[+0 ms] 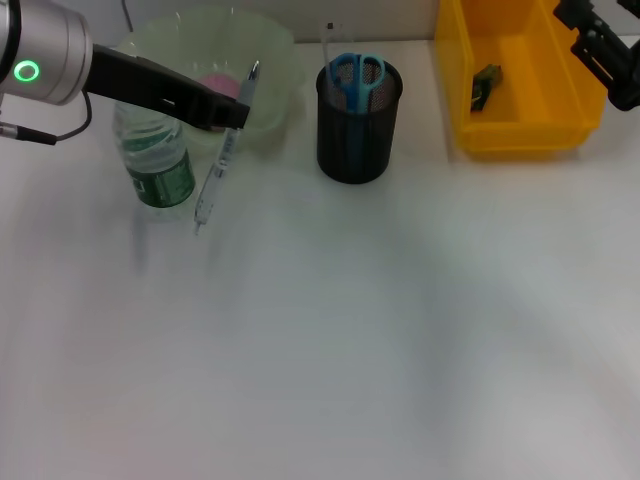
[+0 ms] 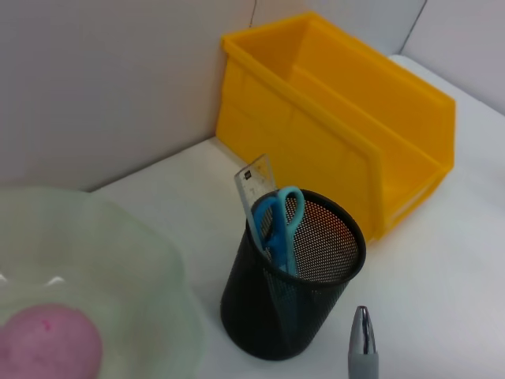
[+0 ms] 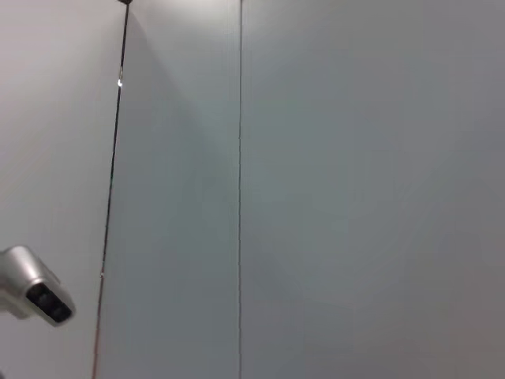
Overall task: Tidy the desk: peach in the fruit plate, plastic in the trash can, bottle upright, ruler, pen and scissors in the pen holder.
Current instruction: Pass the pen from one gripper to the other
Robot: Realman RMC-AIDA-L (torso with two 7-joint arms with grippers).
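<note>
On the white counter (image 1: 350,330), only the pen (image 1: 222,160) is being carried, grasped by the left gripper (image 1: 228,112); the right gripper (image 1: 610,50) is moving, its state indiscernible.

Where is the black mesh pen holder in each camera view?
Head view: black mesh pen holder at top centre, left of the yellow plastic bin.
Left wrist view: pen holder at bottom centre, in front of that bin.
Right wrist view: not in it.
Shared landmark: the blue-handled scissors inside.
</note>
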